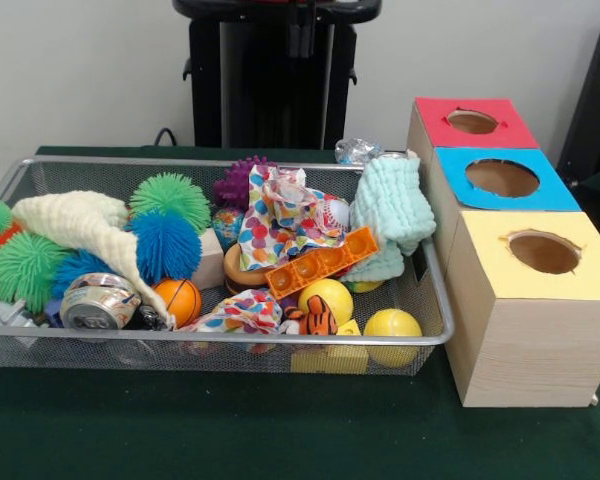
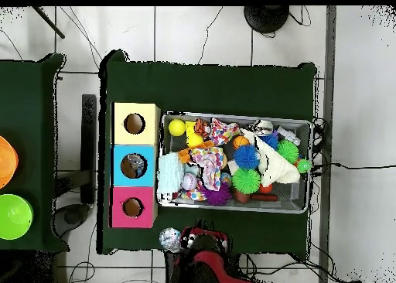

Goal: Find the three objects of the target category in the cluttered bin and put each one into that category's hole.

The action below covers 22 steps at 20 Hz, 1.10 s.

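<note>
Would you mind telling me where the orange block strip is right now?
In the front view, the orange block strip lies right of centre in the wire bin, tilted across the polka-dot cloth, just above a yellow ball.

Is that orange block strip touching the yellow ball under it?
Touching, it seems: in the front view the orange strip overlaps the yellow ball's top with no gap showing.

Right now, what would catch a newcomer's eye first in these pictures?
Probably the wire mesh bin, packed with bright clutter: spiky green and blue pom balls at its left, a polka-dot cloth and an orange block strip in the middle, yellow balls at the front. To its right stands a row of wooden boxes with red, blue and yellow holed tops.
</note>
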Each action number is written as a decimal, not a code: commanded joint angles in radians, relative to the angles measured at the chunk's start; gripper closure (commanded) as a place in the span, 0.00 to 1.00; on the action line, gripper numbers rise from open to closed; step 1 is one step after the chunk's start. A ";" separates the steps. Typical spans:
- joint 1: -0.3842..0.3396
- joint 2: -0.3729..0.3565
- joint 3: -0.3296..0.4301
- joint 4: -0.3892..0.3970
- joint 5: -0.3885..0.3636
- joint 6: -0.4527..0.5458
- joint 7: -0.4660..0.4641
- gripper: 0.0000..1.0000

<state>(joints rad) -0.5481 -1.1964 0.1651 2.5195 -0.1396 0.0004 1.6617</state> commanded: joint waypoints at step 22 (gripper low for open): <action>0.092 0.529 -0.285 -0.127 -0.419 -0.452 0.082 0.00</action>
<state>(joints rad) -0.4974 -0.9653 0.0371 2.5171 -0.4459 -0.2673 1.6617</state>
